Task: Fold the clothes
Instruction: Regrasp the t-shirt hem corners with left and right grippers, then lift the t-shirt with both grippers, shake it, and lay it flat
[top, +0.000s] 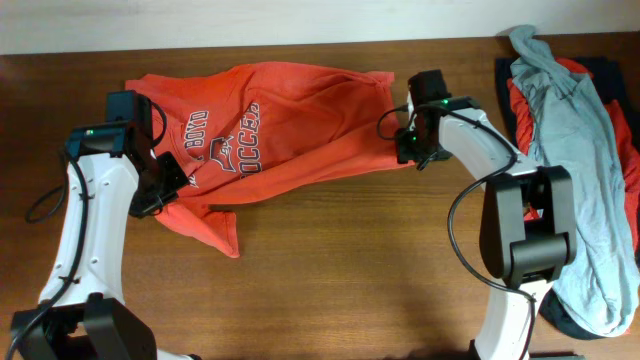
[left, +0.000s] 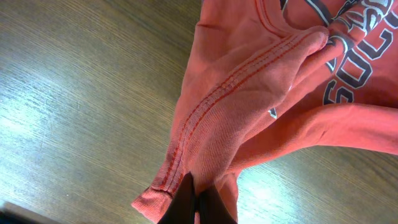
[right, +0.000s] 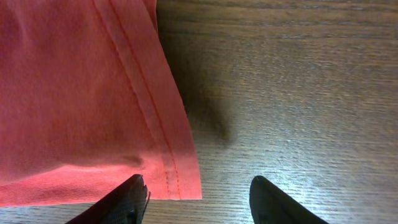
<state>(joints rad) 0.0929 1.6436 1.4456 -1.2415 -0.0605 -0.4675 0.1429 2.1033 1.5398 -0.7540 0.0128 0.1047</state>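
Left gripper (left: 196, 195) clamps the sleeve of the T-shirt (top: 290, 120) at 9 o'clock; right gripper (right: 198, 186) moves part open over its 3 o'clock hem.

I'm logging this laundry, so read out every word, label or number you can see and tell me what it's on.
"SOCCER": chest print on the T-shirt, sideways in the overhead view and partly creased.
"BOYD", probably: the same print, beside it; too blurred to be sure.
Pile on the right: no text shows.
Nothing else can be read.
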